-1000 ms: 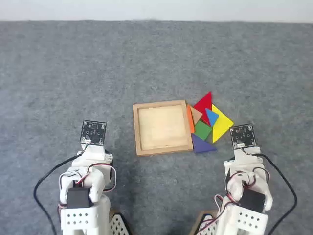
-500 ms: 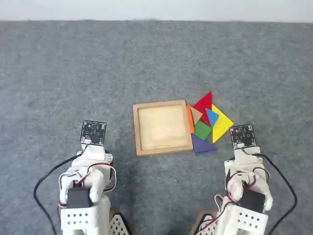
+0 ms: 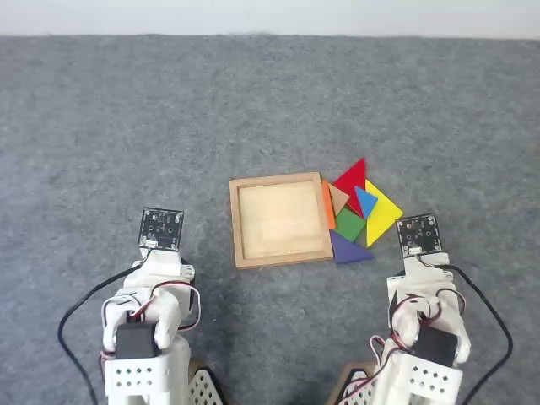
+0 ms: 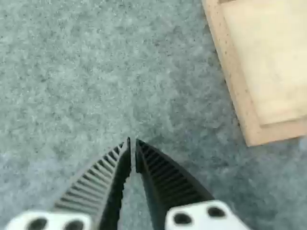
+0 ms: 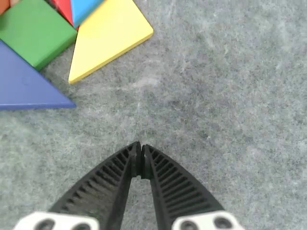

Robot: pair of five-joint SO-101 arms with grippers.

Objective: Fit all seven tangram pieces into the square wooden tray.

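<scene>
The square wooden tray (image 3: pixel 281 251) lies mid-table with a bare floor; one corner of the tray (image 4: pixel 244 100) appears in the left wrist view. Against its right side lie the pieces: orange (image 3: pixel 326 205), tan (image 3: pixel 338 197), red (image 3: pixel 353 179), blue (image 3: pixel 365 201), yellow (image 3: pixel 380 213), green (image 3: pixel 349 224) and purple (image 3: pixel 348 250). My left gripper (image 4: pixel 132 142) is shut over bare carpet, left of the tray. My right gripper (image 5: pixel 141 145) is shut over carpet just short of the yellow triangle (image 5: pixel 109 36), green square (image 5: pixel 36 31) and purple triangle (image 5: pixel 24 86).
Grey carpet covers the table, with open room behind and to the left of the tray. The left arm (image 3: pixel 145 314) and right arm (image 3: pixel 424 314) sit folded at the near edge. A pale wall strip runs along the far side.
</scene>
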